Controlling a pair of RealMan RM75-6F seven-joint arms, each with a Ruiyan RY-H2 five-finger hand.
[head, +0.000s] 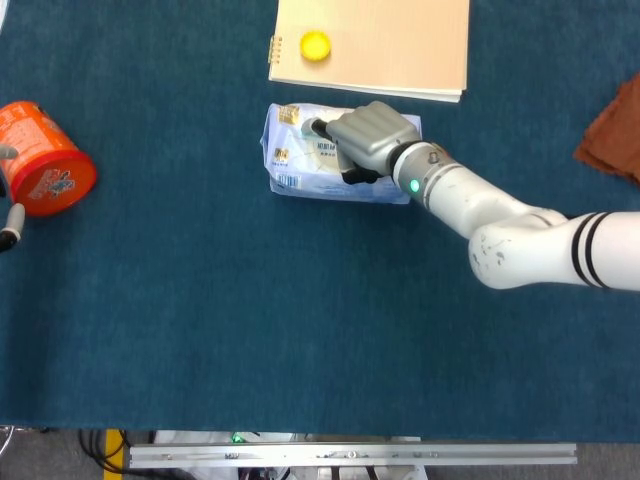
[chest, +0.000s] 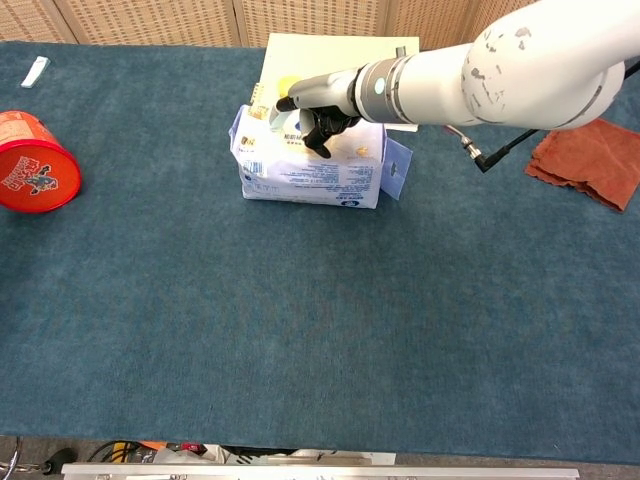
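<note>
A white and blue soft pack lies on the blue cloth, just in front of a tan notebook. My right hand is on top of the pack with its fingers curled down. One fingertip reaches toward the pack's left end, where it seems to pinch a small pale flap on the top. My left hand's fingertips show at the left edge of the head view.
The tan spiral notebook carries a yellow round piece. An orange can lies on its side at the far left, beside the fingers of my left hand. A rust-red cloth lies at the right. A small white item lies at the back left.
</note>
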